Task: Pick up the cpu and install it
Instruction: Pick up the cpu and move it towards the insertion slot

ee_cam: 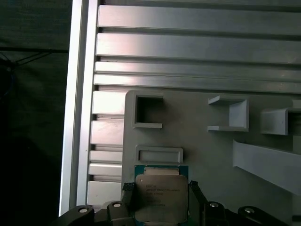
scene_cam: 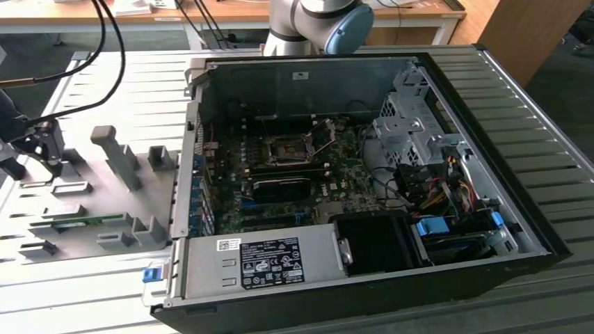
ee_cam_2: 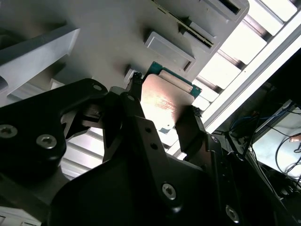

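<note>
The cpu (ee_cam: 161, 197) is a flat square chip with a silver-grey top plate and a green rim. It sits between the two black fingers of my gripper (ee_cam: 161, 192), one finger (ee_cam: 129, 194) against each side edge. In the second wrist view the cpu (ee_cam_2: 164, 101) is held just over the grey fixture plate (ee_cam_2: 108, 37), with the gripper (ee_cam_2: 162, 107) shut on it. In the exterior view the gripper (scene_cam: 39, 154) is at the far left, over the fixture plate (scene_cam: 93, 209). The black motherboard socket (scene_cam: 288, 147) lies inside the open computer case, far from the gripper.
The open computer case (scene_cam: 371, 174) takes up the middle and the exterior view's right, with drive cages and cables inside. Grey fixture blocks (scene_cam: 116, 156) stand on the plate beside the gripper. Black cables (scene_cam: 93, 42) hang above the slatted aluminium table (scene_cam: 519, 111).
</note>
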Tool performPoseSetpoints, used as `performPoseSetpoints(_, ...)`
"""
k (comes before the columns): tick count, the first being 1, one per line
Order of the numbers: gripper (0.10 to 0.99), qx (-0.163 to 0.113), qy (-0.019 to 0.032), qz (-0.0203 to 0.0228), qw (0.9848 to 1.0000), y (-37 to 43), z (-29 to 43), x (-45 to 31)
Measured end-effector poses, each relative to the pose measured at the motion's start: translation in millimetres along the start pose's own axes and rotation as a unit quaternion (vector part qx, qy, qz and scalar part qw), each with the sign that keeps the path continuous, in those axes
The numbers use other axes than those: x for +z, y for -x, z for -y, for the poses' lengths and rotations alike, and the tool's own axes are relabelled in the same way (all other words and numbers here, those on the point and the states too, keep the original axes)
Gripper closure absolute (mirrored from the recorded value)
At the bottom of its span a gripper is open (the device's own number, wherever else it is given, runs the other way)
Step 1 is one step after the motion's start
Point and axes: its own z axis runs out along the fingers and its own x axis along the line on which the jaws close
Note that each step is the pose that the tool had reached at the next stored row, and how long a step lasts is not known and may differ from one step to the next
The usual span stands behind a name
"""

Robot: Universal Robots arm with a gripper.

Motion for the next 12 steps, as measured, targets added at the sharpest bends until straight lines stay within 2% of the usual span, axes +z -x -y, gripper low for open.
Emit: performPoseSetpoints(12, 0.545, 0.0, 0.0, 0.0, 1.0, -0.1, -0.4, -7.7)
